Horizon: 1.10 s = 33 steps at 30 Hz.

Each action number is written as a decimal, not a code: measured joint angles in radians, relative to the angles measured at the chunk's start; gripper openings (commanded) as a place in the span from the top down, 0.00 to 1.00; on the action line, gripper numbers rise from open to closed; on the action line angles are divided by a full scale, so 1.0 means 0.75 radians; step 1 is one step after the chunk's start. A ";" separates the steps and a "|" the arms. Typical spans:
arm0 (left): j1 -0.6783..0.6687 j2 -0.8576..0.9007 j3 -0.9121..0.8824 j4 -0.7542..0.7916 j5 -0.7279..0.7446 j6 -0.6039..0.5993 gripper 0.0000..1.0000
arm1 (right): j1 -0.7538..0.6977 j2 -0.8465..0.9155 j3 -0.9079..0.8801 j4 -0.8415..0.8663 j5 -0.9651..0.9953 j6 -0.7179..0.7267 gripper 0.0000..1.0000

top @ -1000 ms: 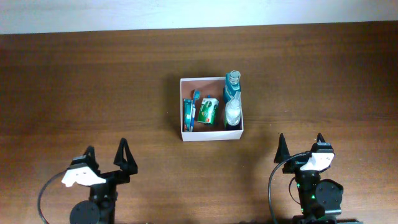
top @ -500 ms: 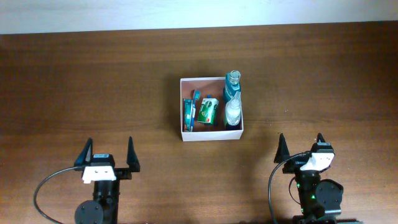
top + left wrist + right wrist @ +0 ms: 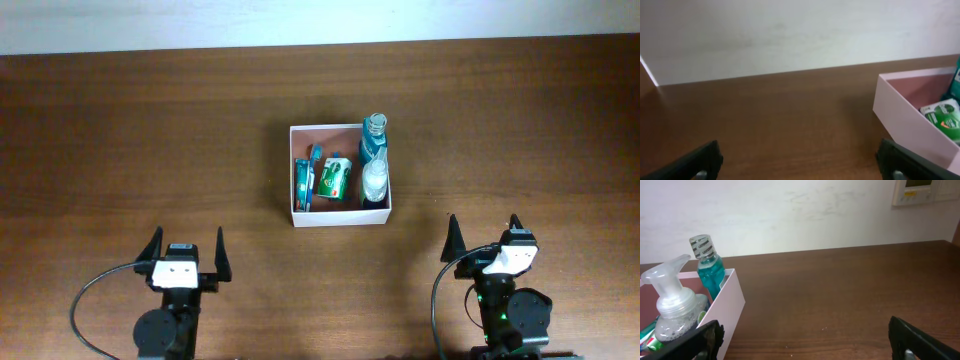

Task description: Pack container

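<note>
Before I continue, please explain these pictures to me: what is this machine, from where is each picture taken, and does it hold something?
It is a robot with two arms at a brown table. One picture looks down from above; the other two come from a camera on each wrist, looking forward between that arm's dark fingers. The left gripper and the right gripper are open and hold nothing. Farther on stands the white container, holding a teal bottle, a clear pump bottle and a green packet.

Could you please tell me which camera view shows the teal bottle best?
The right wrist view: the teal bottle is seen side-on, ribbed cap and neck clear above the container wall. The overhead view shows it only from above; the left wrist view catches just a teal sliver at its right edge.
</note>
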 measured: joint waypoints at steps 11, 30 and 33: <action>-0.032 0.000 0.000 -0.008 0.000 0.000 0.01 | 0.000 0.000 0.000 0.000 0.000 0.000 0.02; -0.032 0.000 0.000 -0.008 0.000 0.000 0.01 | 0.000 0.000 0.000 0.000 0.000 0.001 0.02; -0.032 0.000 0.000 -0.008 0.000 0.000 0.01 | 0.000 0.000 0.000 0.000 0.000 0.001 0.02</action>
